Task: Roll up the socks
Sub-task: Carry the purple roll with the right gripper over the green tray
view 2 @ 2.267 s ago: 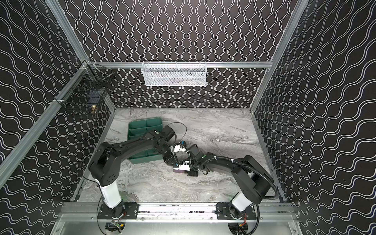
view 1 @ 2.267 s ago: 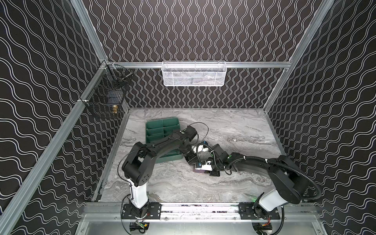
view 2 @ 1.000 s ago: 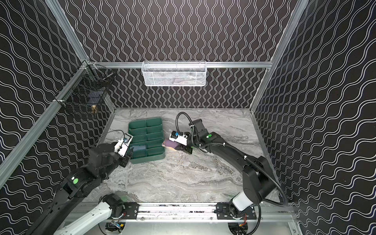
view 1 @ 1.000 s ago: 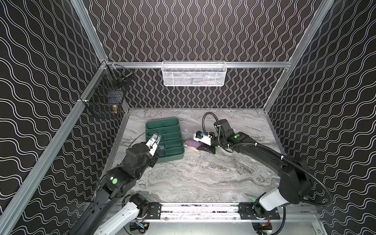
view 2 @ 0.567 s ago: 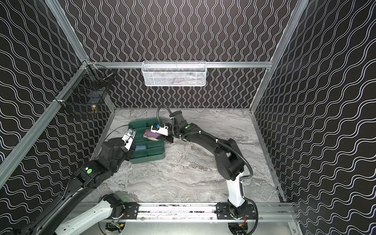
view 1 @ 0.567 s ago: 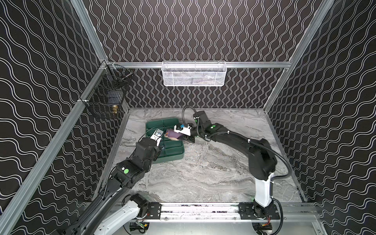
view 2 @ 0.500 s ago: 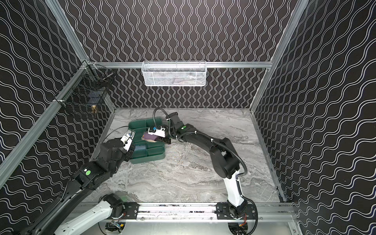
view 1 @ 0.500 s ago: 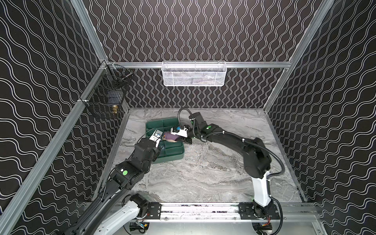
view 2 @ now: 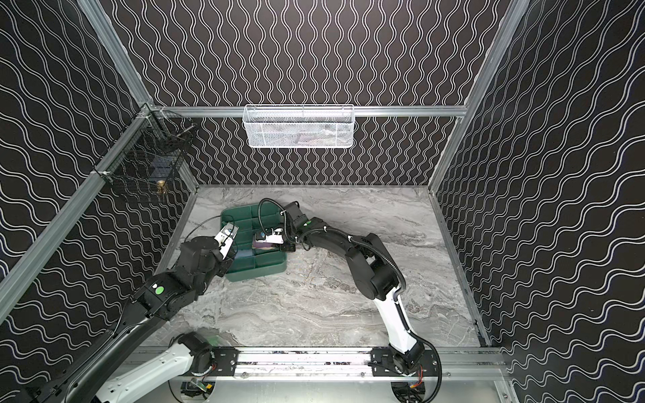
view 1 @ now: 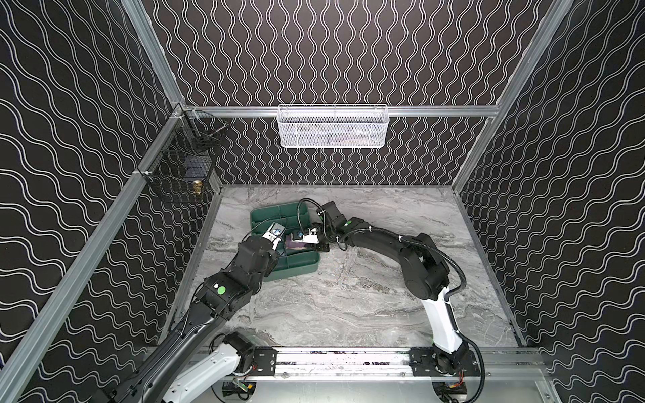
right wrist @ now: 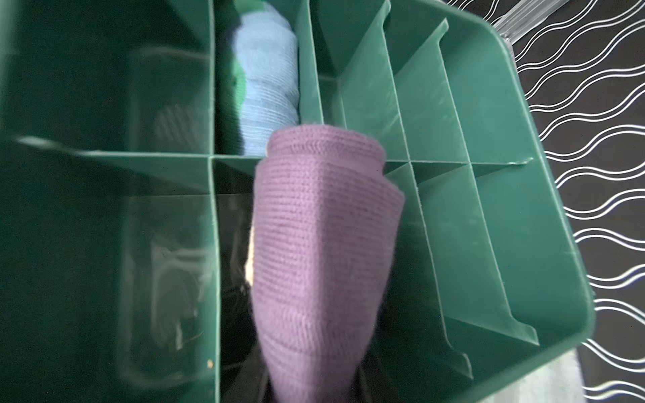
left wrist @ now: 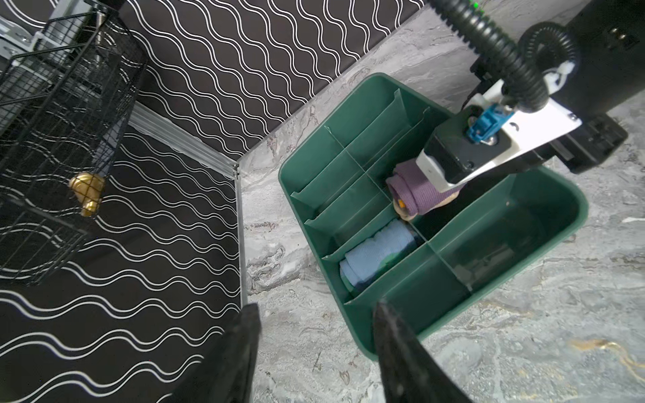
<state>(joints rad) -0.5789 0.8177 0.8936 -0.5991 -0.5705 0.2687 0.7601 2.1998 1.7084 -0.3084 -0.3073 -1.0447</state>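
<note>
- My right gripper (view 1: 296, 245) is clenched on the rolled purple sock (right wrist: 324, 226), holding it over the green divided tray (left wrist: 436, 314).
- The rolled light blue sock (left wrist: 377, 251) lies in a compartment just left of it.
- My left gripper (left wrist: 316, 307) hangs released and empty by the tray's near-left corner.

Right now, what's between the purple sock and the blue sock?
A thin green divider wall of the tray stands between the purple sock and the blue sock; the right wrist view shows it.
</note>
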